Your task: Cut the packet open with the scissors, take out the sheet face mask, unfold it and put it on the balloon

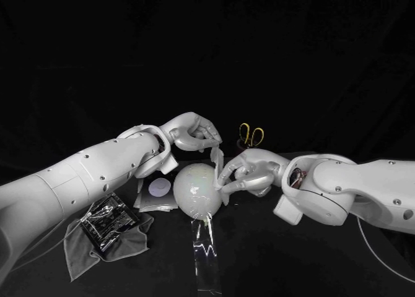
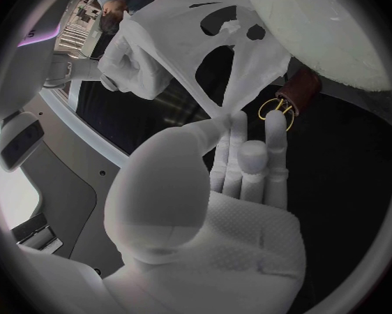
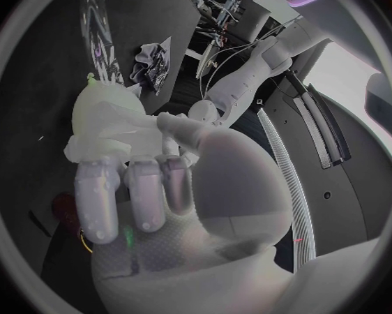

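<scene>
Pinching mask [image 2: 161, 35] w/ left hand [image 2: 209, 202], left wrist view: eyeholes, head view: packet [image 1: 109, 223]

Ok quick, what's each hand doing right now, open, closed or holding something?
Left hand: fingers pinch one edge of the sheet mask.
Right hand: holds the mask's other side, by the balloon.

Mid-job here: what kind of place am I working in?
Probably a staged robot test bench, not a home: black table, black backdrop, and set-out props, a balloon, scissors in a holder, a packet on a grey cloth.
</scene>
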Controlling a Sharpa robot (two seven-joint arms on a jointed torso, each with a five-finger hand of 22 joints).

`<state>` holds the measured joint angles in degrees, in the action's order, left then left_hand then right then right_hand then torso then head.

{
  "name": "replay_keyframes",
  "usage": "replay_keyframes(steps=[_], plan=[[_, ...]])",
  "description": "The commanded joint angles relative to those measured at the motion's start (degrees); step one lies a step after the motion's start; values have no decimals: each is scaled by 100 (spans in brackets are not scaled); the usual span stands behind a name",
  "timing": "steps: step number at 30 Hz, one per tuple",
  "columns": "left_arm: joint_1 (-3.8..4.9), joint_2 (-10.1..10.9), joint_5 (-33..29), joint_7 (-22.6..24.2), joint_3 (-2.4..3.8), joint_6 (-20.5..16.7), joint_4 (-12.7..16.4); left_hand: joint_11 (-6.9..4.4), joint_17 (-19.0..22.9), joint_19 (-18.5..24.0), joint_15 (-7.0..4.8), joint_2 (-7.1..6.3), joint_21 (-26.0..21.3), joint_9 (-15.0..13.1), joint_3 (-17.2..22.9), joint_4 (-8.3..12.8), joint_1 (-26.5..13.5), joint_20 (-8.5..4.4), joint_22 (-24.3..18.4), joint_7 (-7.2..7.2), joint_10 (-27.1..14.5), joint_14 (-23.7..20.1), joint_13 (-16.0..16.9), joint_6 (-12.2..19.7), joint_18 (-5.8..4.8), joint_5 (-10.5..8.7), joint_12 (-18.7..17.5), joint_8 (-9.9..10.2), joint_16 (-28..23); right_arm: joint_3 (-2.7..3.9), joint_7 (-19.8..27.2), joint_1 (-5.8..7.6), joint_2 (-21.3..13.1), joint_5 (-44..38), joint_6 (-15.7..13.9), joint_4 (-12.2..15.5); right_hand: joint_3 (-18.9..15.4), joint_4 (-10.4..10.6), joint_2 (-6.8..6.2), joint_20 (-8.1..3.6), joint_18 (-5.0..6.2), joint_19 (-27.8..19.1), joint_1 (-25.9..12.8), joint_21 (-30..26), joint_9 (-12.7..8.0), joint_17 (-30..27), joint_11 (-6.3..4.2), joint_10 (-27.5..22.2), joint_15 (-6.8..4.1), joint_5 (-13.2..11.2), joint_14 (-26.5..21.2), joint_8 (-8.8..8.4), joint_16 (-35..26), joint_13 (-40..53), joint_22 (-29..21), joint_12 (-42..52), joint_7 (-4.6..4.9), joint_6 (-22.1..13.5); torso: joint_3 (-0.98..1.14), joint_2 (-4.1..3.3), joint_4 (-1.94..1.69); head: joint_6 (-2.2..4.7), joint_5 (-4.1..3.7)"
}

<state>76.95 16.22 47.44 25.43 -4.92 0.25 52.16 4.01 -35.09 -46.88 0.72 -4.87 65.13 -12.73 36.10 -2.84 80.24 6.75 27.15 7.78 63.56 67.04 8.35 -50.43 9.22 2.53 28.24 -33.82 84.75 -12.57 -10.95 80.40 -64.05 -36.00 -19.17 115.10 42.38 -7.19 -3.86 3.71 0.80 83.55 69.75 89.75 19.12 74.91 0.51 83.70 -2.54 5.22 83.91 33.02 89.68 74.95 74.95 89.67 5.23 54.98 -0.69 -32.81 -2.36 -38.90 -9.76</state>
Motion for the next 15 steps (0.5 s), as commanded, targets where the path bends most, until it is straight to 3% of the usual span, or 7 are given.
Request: replay_keyframes(steps=[1, 9, 15], plan=[[22, 106, -56, 226, 35, -168, 150, 11, -2, 37, 9, 36, 11, -169, -27, -4, 11, -1, 7, 20, -33, -32, -8, 1, 108, 20, -29, 16, 36, -19, 417, -101, 128, 600, -24, 83, -5, 35, -18, -14, -80, 645, -48, 25, 7, 1509, 14, 619, -28, 26, 609, 14, 32, 1490, 1505, 5, -7, 30, -37, 35, -24, 15, 13], [27, 384, -52, 308, 52, -362, 385, 11, -6, 40, 10, 38, 13, -169, -30, -5, 11, 0, 8, 21, -33, -33, -8, 0, 108, 20, -29, 16, 39, -22, 711, -247, 409, 972, -512, 80, -8, 44, -17, -15, -80, 645, -53, 25, 5, 1509, 15, 623, -28, 16, 609, 12, 32, 1495, 1505, 15, -6, 22, -80, 102, -66, 54, 22], [29, 509, -10, 329, 54, -456, 358, 11, -6, 40, 10, 38, 13, -169, -30, -5, 11, 0, 8, 21, -33, -33, -8, 0, 108, 20, -29, 16, 39, -22, 809, -329, 634, 1201, -848, 28, -4, 49, -11, -15, -80, 645, -52, 25, 3, 1509, 15, 622, -29, 21, 609, 10, 32, 1494, 1505, 12, -7, 17, -94, 120, -75, 31, 60]])
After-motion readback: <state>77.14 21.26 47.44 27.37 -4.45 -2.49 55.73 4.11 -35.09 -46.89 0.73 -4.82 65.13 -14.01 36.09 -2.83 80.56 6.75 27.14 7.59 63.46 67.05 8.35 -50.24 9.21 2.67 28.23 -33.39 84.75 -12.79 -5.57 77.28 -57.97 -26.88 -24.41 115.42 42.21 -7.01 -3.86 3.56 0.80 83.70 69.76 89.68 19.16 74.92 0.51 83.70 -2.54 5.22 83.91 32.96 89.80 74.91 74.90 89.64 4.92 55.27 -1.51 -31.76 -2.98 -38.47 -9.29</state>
